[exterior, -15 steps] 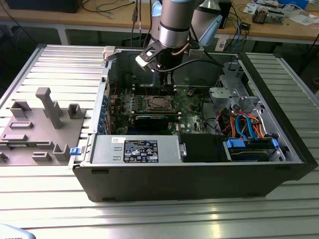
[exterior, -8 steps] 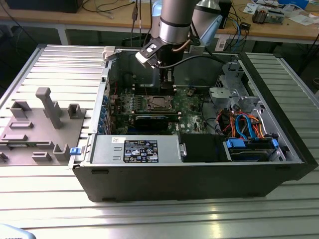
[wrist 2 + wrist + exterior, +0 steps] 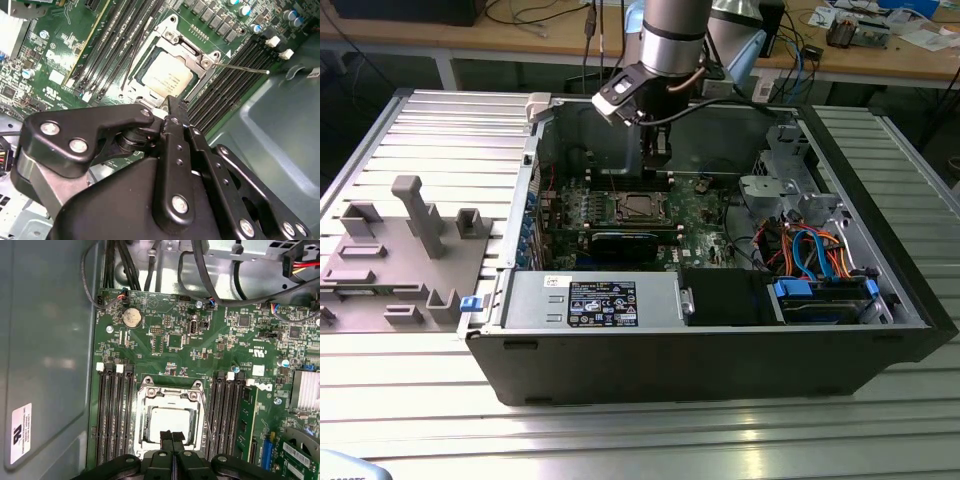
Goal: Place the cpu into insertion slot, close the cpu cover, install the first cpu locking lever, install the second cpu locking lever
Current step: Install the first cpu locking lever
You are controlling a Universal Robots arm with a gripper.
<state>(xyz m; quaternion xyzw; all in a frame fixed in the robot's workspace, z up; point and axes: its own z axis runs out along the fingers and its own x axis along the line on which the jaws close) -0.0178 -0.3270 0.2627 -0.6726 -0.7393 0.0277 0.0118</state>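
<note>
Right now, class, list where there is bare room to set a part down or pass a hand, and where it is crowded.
Free: the slatted table in front of the computer case and at the exterior view's right of it. Crowded: the cpu sits between memory slots on both sides, with the gripper over it; cables fill the drive corner.

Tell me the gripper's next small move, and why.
Probably nudge the shut black gripper sideways onto the thin wire locking lever. The dull silver square cpu already lies seated under the silver metal cover frame, while that lever juts out over the black memory slots, seemingly unlatched.
</note>
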